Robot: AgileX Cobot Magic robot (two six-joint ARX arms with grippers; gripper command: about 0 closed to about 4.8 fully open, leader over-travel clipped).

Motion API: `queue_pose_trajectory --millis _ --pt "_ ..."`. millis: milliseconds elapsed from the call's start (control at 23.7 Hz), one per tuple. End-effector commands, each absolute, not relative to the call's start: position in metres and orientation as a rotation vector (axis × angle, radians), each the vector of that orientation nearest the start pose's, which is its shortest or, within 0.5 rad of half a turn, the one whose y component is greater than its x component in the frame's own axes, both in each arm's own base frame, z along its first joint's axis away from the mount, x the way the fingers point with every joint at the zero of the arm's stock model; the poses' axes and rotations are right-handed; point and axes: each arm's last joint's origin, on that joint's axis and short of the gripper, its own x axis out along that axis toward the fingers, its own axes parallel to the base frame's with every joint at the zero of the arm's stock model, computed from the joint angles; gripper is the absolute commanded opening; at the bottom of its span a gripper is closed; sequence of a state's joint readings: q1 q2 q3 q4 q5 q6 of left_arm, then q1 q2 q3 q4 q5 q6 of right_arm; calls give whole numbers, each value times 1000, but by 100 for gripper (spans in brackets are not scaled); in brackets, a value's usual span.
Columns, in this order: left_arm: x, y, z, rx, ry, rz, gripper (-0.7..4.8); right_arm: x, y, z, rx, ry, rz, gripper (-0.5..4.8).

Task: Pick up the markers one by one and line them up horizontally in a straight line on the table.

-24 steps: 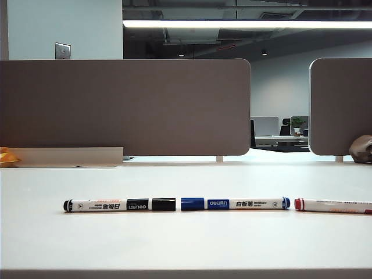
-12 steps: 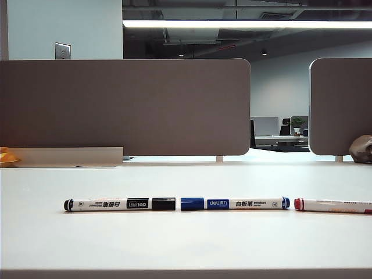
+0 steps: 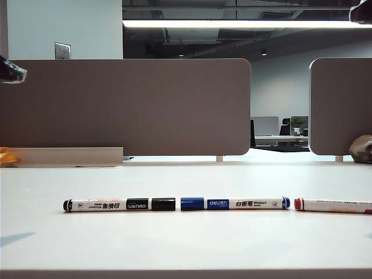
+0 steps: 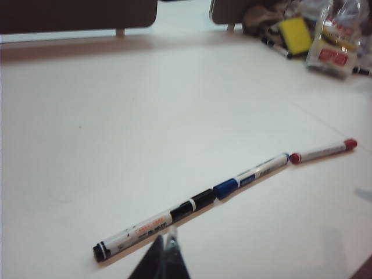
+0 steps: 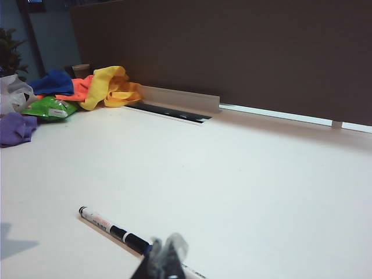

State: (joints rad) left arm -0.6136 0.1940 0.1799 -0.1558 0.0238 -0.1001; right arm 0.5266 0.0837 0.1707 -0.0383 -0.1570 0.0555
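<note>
We see three markers end to end across the lower middle of the tabletop (image 3: 186, 244): the black-capped marker (image 3: 119, 204) left, the blue-capped marker (image 3: 235, 203) centre, the red-capped marker (image 3: 332, 205) right. Grey partition panels (image 3: 125, 107) stand behind, blocking nothing. The left gripper (image 4: 164, 256) peeks in at the exterior view's upper left and the right gripper (image 5: 164, 258) at its upper right, both with fingers pressed together and empty. Bright cloths (image 5: 99, 87) lie far off

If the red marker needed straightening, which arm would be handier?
Probably the right. The red marker ends the row on that arm's side, nearer the raised right gripper; the left gripper hangs at the far left edge, beyond the black-capped marker. Both are shut, empty.
</note>
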Motion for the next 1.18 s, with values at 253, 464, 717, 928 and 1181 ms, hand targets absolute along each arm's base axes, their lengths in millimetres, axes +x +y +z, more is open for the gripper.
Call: queue_pose_trajectory --millis 253,464,717,928,1181 --pt "85 -62 175 -57 222 -677 -5 83 54 187 87 -19 685 -3" --pt "84 -65 161 -52 242 -746 -5 85 55 173 84 -5 686 -3" --pt "85 -65 159 -55 213 -759 -5 86 55 166 78 13 686 -3" --pt "85 -65 159 37 180 -769 -5 86 55 160 65 84 683 -1" --pt "85 -65 154 177 158 -780 -5 85 55 151 48 175 676 -1"
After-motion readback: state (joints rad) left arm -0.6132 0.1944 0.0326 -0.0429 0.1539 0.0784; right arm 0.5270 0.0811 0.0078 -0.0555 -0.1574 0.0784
